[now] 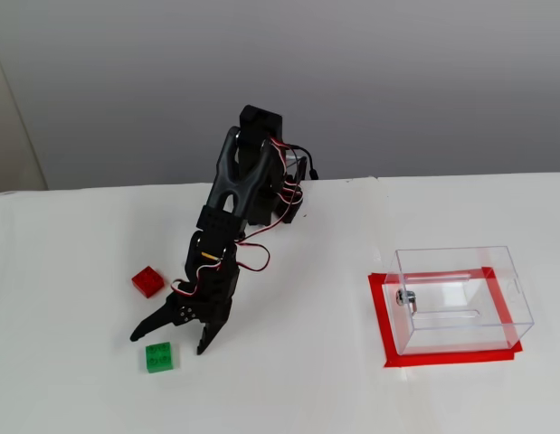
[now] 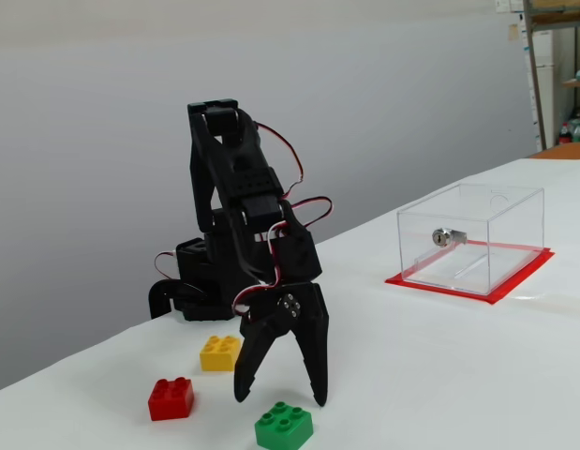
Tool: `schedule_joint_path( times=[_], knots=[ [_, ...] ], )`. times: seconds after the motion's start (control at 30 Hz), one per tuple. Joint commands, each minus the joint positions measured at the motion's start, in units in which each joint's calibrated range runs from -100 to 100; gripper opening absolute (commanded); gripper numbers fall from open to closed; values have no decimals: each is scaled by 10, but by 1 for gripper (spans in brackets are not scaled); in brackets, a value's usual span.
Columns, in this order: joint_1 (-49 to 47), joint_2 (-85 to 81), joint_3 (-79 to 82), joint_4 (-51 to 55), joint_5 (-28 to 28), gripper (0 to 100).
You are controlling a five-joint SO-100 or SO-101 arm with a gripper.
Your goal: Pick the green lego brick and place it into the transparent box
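- The gripper [image 1: 168,344] hangs low just behind the green brick [image 1: 158,356], its fingers [image 2: 316,375] spread wide and holding nothing; the brick lies on the counter [image 1: 289,398] near its front edge in the higher fixed view, well apart from the box [image 1: 460,298] toward the right edge
- In the lower fixed view the brick [image 2: 284,427] sits just in front of the fingertips rather than squarely between them, so moving forward could run a tip into its side and push or tilt it instead of straddling it
- A finger touching one side first could push the light brick across the smooth counter, out of the closing path
- The brick looks slightly turned against the line of the fingers; closing on corners rather than flat faces could twist it out of the grip
- The red brick [image 1: 147,281] and yellow brick [image 2: 220,352] are near but clear of the fingers; a sideways correction could knock either one
- Coming down too far could jam the fingertips into the counter
- Later, a weak pinch could let the brick slip during the long carry, or it could strike the box's thin wall; only red tape [image 1: 381,316] marks the box's place, and whether it is fixed cannot be told
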Motion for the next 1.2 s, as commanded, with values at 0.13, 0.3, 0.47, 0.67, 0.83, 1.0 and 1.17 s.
schedule_joint_path(
  times=[0.13,0.3,0.47,0.67,0.83,1.0,1.17],
  knots=[
    [5,16,-24,-48,-2,50],
    [6,26,-36,-47,-2,50],
    [25,36,-49,-47,1,50],
    [43,38,-49,-47,2,50],
    [51,38,-49,-47,3,50],
    [53,38,-49,-48,3,50],
    [50,38,-52,-48,1,50]
  ],
)
